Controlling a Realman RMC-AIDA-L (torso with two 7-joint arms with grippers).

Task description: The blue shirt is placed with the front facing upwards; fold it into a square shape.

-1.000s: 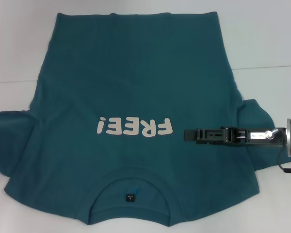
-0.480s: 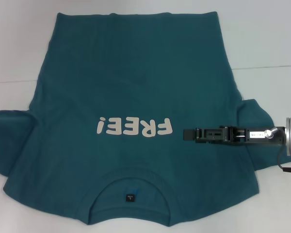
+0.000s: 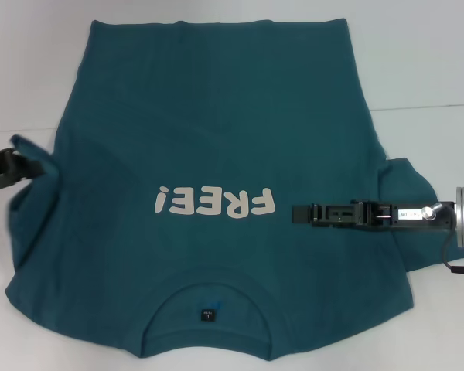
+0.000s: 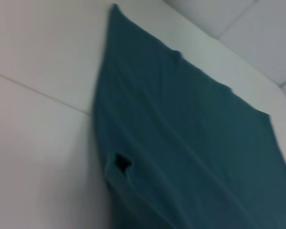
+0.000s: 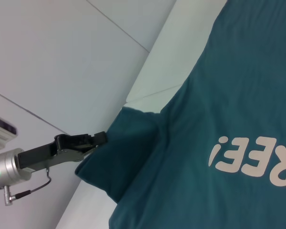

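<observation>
The blue shirt lies front up on the white table, its cream "FREE!" lettering and neck label on the side nearest me. At the left edge my left gripper is shut on the left sleeve, which is raised and bunched in towards the body. The right wrist view shows that same left gripper pinching the sleeve. My right gripper lies low over the shirt's right chest, just right of the lettering, open. The left wrist view shows the shirt and the white table.
The white table surrounds the shirt, with a seam line running across it on the right. The right sleeve lies spread flat beneath my right arm. The hem reaches the far edge of view.
My left gripper has come into view at the left and lifted the left sleeve, pulling it in towards the shirt's body. The right gripper has stayed put.
</observation>
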